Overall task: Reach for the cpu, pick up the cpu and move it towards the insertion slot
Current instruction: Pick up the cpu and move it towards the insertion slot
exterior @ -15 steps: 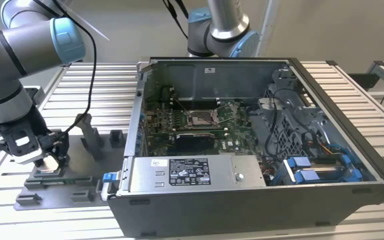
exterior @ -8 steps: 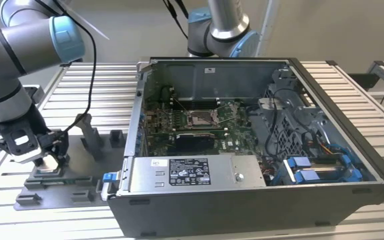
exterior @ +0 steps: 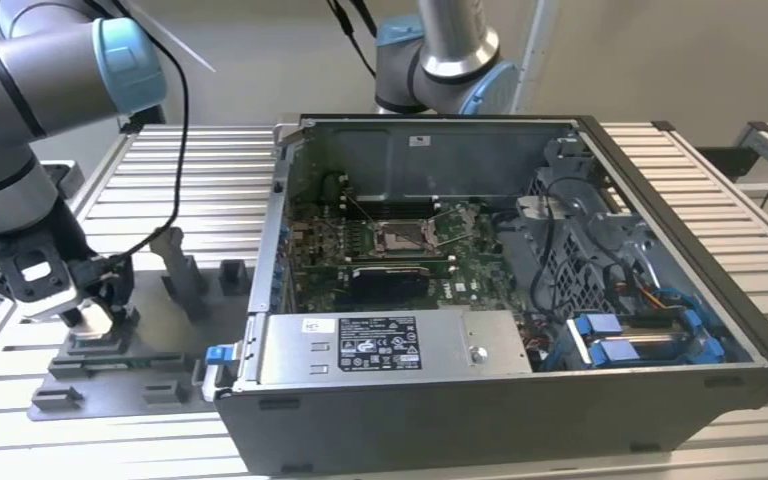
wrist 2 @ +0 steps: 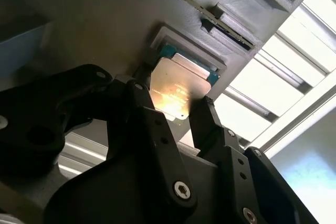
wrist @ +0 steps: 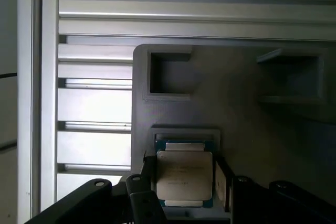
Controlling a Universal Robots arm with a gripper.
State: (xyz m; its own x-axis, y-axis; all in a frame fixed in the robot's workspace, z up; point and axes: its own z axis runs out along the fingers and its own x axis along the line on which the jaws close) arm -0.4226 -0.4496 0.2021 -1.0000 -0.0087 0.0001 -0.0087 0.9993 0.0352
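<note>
Cpu (wrist: pixel 185 179): lay flat in grey fixture (wrist: pixel 241 119) recess, well apart from insertion slot (exterior: pixel 404 233).
Gripper (wrist: pixel 186 167): jaws closed astride cpu, seemingly clamped.
Handling: judged light, stiff, thin, fragile; best pinched by opposite edges.

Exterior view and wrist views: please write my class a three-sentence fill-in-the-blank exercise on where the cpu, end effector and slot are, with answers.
1. The cpu lies in a recess of the grey ____.
2. In the exterior view, the end effector is to the ____ of the case.
3. The slot sits in the ____ motherboard.
Answers: fixture; left; green.
</note>
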